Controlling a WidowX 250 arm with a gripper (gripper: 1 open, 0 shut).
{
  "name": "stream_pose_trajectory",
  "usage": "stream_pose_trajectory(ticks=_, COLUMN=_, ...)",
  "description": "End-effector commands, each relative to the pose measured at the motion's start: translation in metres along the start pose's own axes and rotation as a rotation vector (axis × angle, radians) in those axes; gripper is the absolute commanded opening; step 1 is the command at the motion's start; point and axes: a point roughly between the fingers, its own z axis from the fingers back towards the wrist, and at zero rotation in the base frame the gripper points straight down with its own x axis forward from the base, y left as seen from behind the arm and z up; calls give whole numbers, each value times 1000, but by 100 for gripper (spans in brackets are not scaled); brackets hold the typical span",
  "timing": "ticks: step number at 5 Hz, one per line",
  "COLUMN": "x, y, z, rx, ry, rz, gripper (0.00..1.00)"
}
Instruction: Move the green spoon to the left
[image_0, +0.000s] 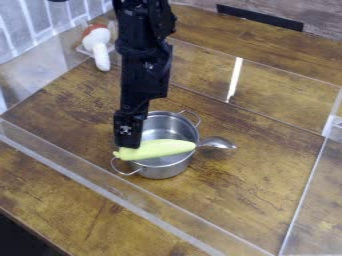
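Observation:
The green spoon (158, 150) lies across the front rim of a round steel pot (170, 129), its thick yellow-green handle pointing left and its small silver bowl (218, 145) resting just off the pot's right side. My gripper (128, 137) hangs straight down over the left end of the handle, turned edge-on to the camera. Its jaws are open and the lowest fingertip sits right above the handle's tip. Nothing is held.
The pot stands on a brown wooden table inside low clear acrylic walls (235, 80). A white and red object (96, 45) lies at the back left, just left of the arm. Wood shows bare to the left of the pot.

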Motion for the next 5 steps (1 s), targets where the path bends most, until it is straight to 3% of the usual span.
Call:
stream_pose_trajectory(ticks=1, x=7, y=11, z=20, rx=69, ry=-19, rz=-12, gripper=100)
stream_pose_trajectory(ticks=3, x=16, y=24, z=20, rx=106, ry=-23, rz=39, gripper=100)
stream_pose_trajectory(ticks=5, x=15, y=15, z=20, rx=123, ry=-42, rz=172, gripper=100)
